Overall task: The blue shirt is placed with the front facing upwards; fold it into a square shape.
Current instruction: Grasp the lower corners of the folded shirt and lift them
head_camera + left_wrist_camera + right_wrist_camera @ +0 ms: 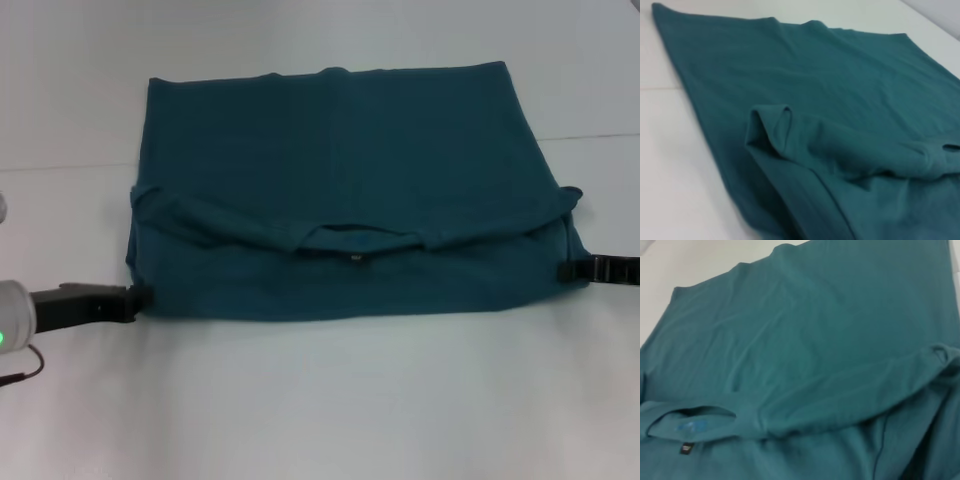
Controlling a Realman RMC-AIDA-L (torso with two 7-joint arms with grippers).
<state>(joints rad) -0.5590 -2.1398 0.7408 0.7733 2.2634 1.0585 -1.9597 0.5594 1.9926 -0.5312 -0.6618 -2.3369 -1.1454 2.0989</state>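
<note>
- Nearest the robot: bare white table point(330, 400), nothing lying along its near edge.
- Toward the table's left edge: left hand point(140, 297), low over the surface, dark tip touching the near-left corner of the blue shirt point(340, 180); gripping the cloth, though how far open, cannot tell.
- Toward the table's right edge: right hand point(568, 268), also low, tip meeting the shirt's near-right corner; likewise gripping the cloth, opening likewise cannot tell.
- Mid-table: blue shirt with its near edge held up by both hands, folded over itself into a wide rectangle, near edge running roughly parallel to the table's near edge.
- Across the near part of the shirt: folded-over layer ending in a slightly sagging ridge from side to side, collar point(355, 236) opening at its middle, small dark label point(355, 259) just below it.
- Seen from the left wrist: a rolled sleeve hem point(771, 125) standing up in a loop at the end of that ridge.
- Seen from the right wrist: collar gap point(695, 420) with label point(686, 448) beneath.
- Farthest: shirt's straight far edge with a small bump at centre, then more white table toward the far edge.
</note>
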